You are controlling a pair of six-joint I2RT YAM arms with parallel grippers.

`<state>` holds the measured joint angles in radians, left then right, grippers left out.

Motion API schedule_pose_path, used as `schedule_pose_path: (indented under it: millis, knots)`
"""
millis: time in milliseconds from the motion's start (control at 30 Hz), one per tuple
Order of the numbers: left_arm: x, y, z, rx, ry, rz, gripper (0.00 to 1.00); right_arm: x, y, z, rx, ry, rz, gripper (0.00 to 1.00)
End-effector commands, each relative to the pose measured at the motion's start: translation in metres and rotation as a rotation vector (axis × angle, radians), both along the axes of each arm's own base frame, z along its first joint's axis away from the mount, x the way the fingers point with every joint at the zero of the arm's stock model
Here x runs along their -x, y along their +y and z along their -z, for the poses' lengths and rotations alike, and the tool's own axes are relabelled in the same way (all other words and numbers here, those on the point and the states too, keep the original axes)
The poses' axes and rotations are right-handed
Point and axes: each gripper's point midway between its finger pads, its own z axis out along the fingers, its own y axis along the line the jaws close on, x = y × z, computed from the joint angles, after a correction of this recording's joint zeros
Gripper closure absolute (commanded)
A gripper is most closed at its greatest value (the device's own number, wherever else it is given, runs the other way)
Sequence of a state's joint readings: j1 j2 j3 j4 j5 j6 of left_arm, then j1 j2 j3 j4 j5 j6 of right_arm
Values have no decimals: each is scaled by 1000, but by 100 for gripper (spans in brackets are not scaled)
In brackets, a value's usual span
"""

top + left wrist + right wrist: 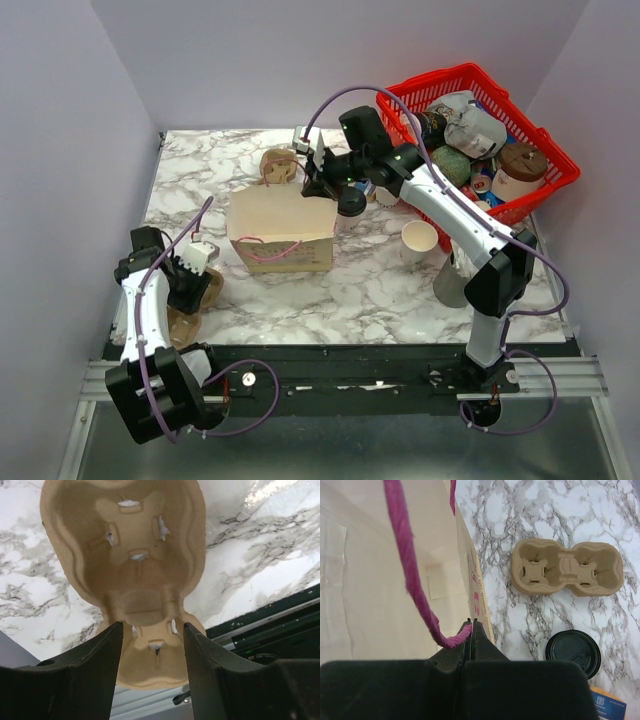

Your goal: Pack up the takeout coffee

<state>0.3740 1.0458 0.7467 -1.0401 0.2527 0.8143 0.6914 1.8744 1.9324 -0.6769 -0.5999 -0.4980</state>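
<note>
The takeout coffee (pixel 351 204), a white cup with a black lid (pixel 572 652), stands on the marble just right of the brown paper bag (pixel 280 235). My right gripper (pixel 472 624) is shut on the bag's pink cord handle (pixel 407 555) at the bag's back right corner (pixel 318 186), beside the cup. My left gripper (pixel 152 630) hangs open at the near left (pixel 193 285) over a tan cup carrier (pixel 130 555). Its fingers (pixel 107 655) straddle the carrier's narrow waist; contact cannot be told.
A second tan cup carrier (pixel 279 165) lies behind the bag (pixel 567 567). A lidless white cup (pixel 419 240) stands right of the coffee. A red basket (pixel 545 190) full of items sits at the back right. The table's near edge (pixel 260 615) runs close to the left gripper.
</note>
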Motion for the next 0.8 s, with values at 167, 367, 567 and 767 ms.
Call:
schedule_pose_path:
  millis: [167, 367, 567, 767]
  knots:
    - [-18, 3, 19, 5, -53, 8, 43, 6, -1, -15, -28, 1, -25, 100]
    - [-18, 10, 25, -33, -60, -8, 42, 7, -3, -10, -17, 11, -17, 100]
    - [-24, 15, 21, -55, -97, -45, 41, 9, -2, -8, -13, 19, -23, 99]
    - [-21, 13, 25, -34, -52, -59, 43, 7, -2, -6, -10, 18, -20, 99]
